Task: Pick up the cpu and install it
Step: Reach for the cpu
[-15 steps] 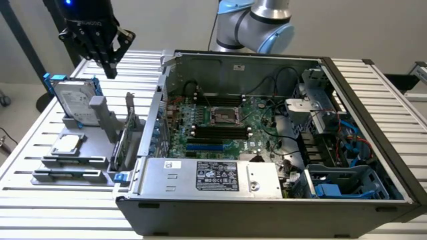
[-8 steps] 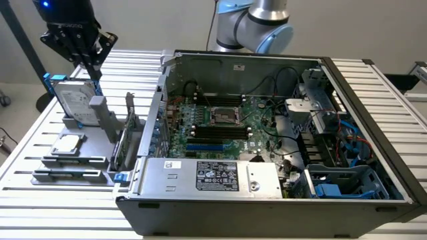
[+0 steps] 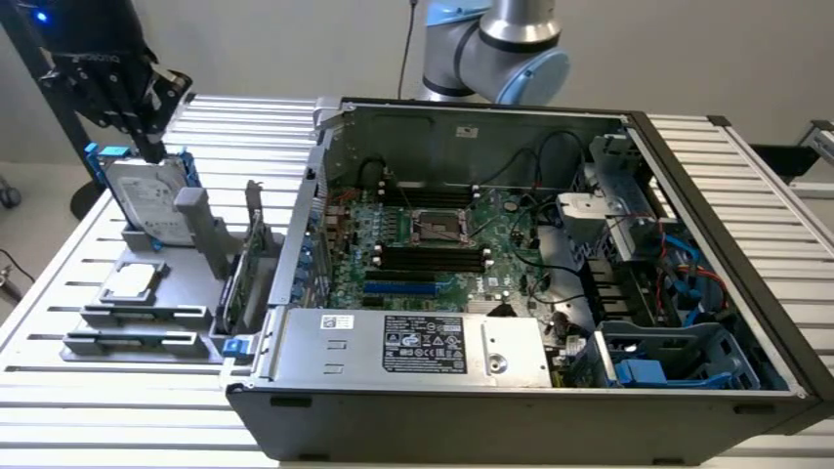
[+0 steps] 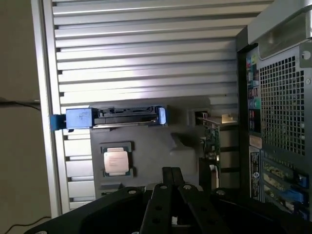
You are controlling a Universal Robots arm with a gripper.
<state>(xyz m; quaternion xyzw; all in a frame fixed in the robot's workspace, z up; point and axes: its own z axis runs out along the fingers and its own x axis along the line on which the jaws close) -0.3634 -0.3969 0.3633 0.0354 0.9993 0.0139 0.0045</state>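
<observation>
The slatted counter [image 3: 769, 195] carries an open case [image 3: 521, 420] lying on its side, board facing up, with the socket [image 3: 443, 228] near the middle. On the exterior view's left, a grey holder [image 3: 144, 327] stands the hard drive [image 3: 146, 200] on edge. The black fingers [image 3: 141, 117] hang pressed together near the drive's top edge, gripping nothing. The cpu [image 3: 131, 281] lies flat in the holder just beside the drive, shiny top up. It is square, with no long axis, its edges in line with the holder.
</observation>
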